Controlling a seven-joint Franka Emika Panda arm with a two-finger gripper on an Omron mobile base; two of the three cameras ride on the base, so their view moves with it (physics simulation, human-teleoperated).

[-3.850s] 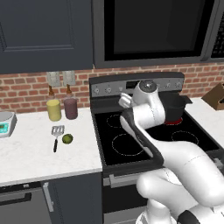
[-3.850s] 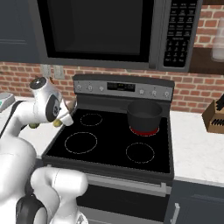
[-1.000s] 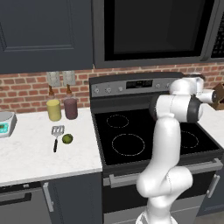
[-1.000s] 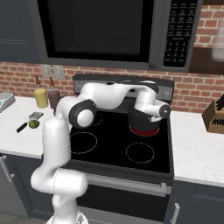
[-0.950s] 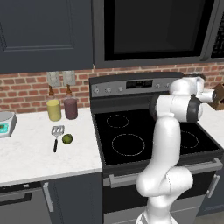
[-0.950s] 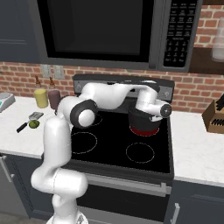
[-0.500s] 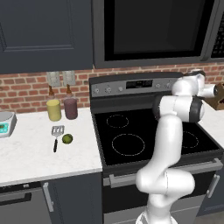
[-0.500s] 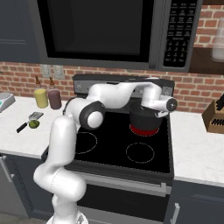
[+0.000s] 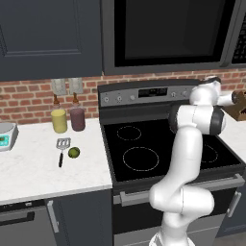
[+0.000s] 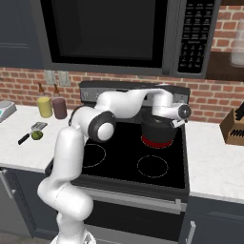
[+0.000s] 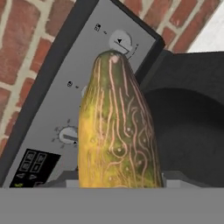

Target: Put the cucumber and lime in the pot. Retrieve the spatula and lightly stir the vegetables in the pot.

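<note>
Brick-backed kitchen, black stove between white desks. The end effector (image 10: 167, 125) hangs at the squat dark pot with the red base band (image 10: 156, 132), on the stove's two o'clock burner, clamped on the yellowish-green oblong cucumber (image 11: 117, 127). Delivery step, I'd say: centre over the mouth, then let go. The small round lime (image 9: 73, 152) and slotted silver spatula (image 9: 62, 147) wait on the left desk.

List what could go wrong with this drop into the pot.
1. In the hand view the cucumber lies partly over the stove's control panel, beside the pot opening. Released here, it may strike the rim and land on the cooktop.
2. The lime sits right beside the spatula on the counter; reaching for it later could knock the spatula or send the lime rolling.
</note>
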